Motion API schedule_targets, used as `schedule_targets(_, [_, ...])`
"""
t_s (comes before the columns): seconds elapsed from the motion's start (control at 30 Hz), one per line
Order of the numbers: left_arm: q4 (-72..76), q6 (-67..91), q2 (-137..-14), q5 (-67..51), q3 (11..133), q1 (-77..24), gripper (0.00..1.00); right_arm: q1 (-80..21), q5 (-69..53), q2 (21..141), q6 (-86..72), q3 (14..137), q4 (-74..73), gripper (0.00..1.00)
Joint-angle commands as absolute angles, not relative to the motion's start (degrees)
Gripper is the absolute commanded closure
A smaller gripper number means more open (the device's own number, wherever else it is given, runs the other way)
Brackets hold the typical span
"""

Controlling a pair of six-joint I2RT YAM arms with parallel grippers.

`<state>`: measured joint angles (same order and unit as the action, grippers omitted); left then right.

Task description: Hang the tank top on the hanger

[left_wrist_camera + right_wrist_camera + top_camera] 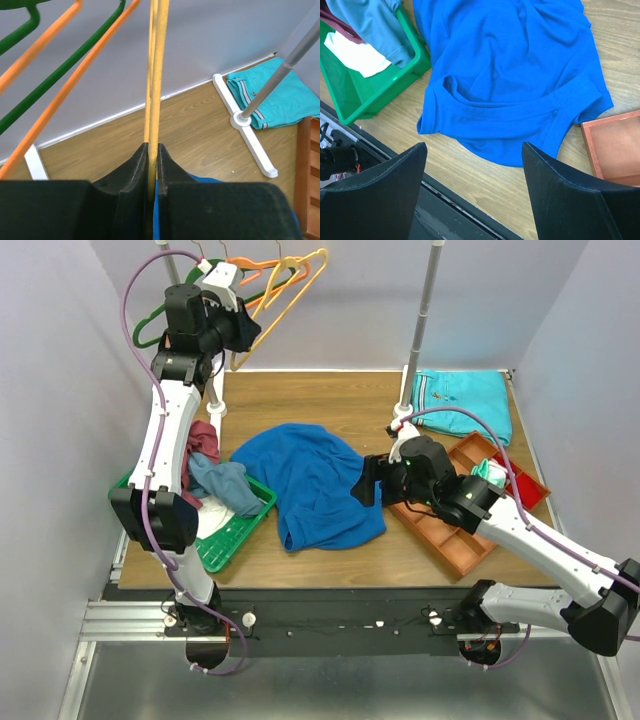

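Left jaws pinched tight on the yellow hanger (pixel 159 75), so I'd lift its hook clear of the orange hanger (pixel 75 80) before lowering; right jaws gape wide, empty, over the tank top (pixel 510 75) rumpled on the table (pixel 470 175).

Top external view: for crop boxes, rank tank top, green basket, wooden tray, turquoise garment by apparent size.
1. tank top
2. green basket and wooden tray: alike, both partly hidden
3. turquoise garment
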<state>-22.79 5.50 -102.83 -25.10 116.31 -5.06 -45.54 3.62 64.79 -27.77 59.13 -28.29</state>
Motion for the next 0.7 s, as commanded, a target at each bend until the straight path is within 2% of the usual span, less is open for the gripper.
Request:
schedule_targets(0.0, [-21.88,4.22,-99.93,-23.65,115.49,-7.29,0.85,-45.44,5.19,63.37,-27.07,58.1,-27.77,0.16])
schedule_targets(0.1, [-22.15,3.08,-99.58,-19.61,115.66,-9.22,0.94,-45.44,5.62,63.02,-27.33,58.36,-28.12,0.16])
schedule_targets(0.13, [-21.97,2.82,-99.49,-18.99,115.84,-9.66,1.0,-45.44,6.58,62.84,-27.51,58.62,-28.3,0.16])
schedule_targets(0.4, [-19.69,0.7,-97.74,-11.96,116.63,-13.71,1.0,-45.44,10.81,62.31,-27.86,59.85,-29.97,0.17])
schedule_targets(0.67, [-19.07,1.05,-94.57,-10.46,114.7,-15.03,1.0,-45.53,13.36,61.96,-27.33,59.85,-30.5,0.17])
